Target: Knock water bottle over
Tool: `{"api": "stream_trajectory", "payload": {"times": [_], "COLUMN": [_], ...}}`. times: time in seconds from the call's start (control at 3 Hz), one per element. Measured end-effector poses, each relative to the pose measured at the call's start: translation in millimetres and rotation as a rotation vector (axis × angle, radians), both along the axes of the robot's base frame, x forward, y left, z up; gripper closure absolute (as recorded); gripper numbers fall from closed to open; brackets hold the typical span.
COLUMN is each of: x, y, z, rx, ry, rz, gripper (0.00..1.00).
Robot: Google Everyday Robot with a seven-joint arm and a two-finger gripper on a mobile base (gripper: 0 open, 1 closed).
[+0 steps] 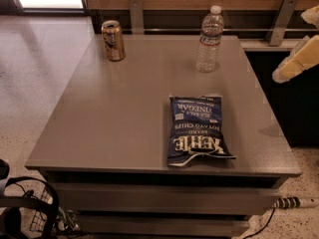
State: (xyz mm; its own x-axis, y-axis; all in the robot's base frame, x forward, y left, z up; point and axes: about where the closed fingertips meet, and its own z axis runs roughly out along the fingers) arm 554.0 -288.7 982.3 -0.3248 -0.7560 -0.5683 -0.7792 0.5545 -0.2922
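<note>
Over at about 11 o'clock on the grey table [114, 113] sits the bronze-and-white can [113, 40], upright and well apart from everything, so it's probably safe unless a sweep runs way too long; moving right, the water bottle [210, 39] stands upright near the far edge at roughly 1 o'clock, white cap on, nothing touching it; nearer the front at about 5 o'clock the blue chip bag [197, 128] lies flat; off the table's right side, around 2 o'clock, hangs the gripper [295, 63], only partly in shot, and I honestly can't tell if it's wide or closed. Worries, imo: hit the bottle low and it may just skid instead of tipping; shove toward 12 and it could roll off the back; come in too low and the arm clips the table edge.
</note>
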Motion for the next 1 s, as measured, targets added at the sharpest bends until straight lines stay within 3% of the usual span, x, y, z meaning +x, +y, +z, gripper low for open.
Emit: {"api": "stream_trajectory", "payload": {"times": [0.33, 0.67, 1.0], "x": [58, 101, 131], "y": [-6, 8, 34], "z": [-5, -12, -15], "rx": [0.219, 0.383, 0.497], "ry": [-0.097, -0.149, -0.185], "rz": [-0.028, -0.014, 0.018], "gripper": [0.00, 0.00, 0.00]}}
